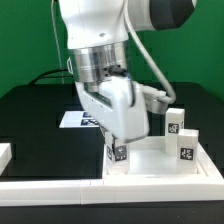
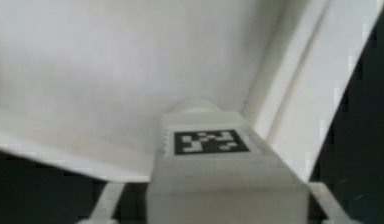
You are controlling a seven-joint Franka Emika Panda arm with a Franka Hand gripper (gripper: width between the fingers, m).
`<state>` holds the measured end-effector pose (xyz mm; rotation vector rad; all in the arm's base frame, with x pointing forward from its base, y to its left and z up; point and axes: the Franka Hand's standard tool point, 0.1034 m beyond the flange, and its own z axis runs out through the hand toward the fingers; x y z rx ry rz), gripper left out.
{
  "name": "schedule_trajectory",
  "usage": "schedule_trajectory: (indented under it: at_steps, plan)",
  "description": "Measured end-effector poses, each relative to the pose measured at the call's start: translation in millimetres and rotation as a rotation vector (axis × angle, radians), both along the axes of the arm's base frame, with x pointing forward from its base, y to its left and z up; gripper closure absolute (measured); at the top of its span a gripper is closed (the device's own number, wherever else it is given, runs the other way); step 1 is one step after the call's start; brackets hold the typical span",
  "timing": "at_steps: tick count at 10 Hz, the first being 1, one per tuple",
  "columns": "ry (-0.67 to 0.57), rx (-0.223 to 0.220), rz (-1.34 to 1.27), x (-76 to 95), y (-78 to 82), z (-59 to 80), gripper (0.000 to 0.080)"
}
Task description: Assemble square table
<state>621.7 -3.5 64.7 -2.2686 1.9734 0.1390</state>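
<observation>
We see the arm reaching down over the black desk point(image 1: 30, 115), its hand point(image 1: 118, 152) lowered to the near corner of the square white slab point(image 1: 150, 160). The slab lies flat on the desk, under and beyond the hand toward the exterior view's right, with its raised rim running along the near edge. In the hand sits a small white leg point(image 1: 118, 153) with a black-and-white tag on its face; the hand is clenched on this leg, which stands upright, its lower end at or just above the slab's corner. We cannot tell whether it touches the slab.

From the wrist view we look down along the same leg point(image 2: 210, 160): its tagged face fills the middle, the fingers point(image 2: 107, 205) show faintly at either side of it, and the pale slab point(image 2: 118, 80) spreads out behind, with a raised rim line running just beside the leg.

Two more tagged legs stand upright on the far side of the slab from the hand, toward the exterior view's right: one point(image 1: 174, 122) farther back, one point(image 1: 185, 145) nearer. Behind the hand a flat printed marker board point(image 1: 72, 119) lies on the desk. A long white rail point(image 1: 60, 186) runs along the desk's near edge, below the hand.
</observation>
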Motion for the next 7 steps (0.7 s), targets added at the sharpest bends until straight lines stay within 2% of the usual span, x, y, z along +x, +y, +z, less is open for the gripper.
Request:
schedule_trajectory:
  at_steps: [2, 3, 6, 7]
  plan:
    - [0.049, 0.082, -0.379, 7.8, -1.4, 0.8, 0.0507]
    - [0.056, 0.104, -0.522, 9.8, -1.6, 1.7, 0.0505]
    - [0.105, 0.105, -0.634, 6.2, 2.0, 2.3, 0.0504]
    - [0.117, 0.087, -0.648, 4.4, 1.0, 2.4, 0.0501]
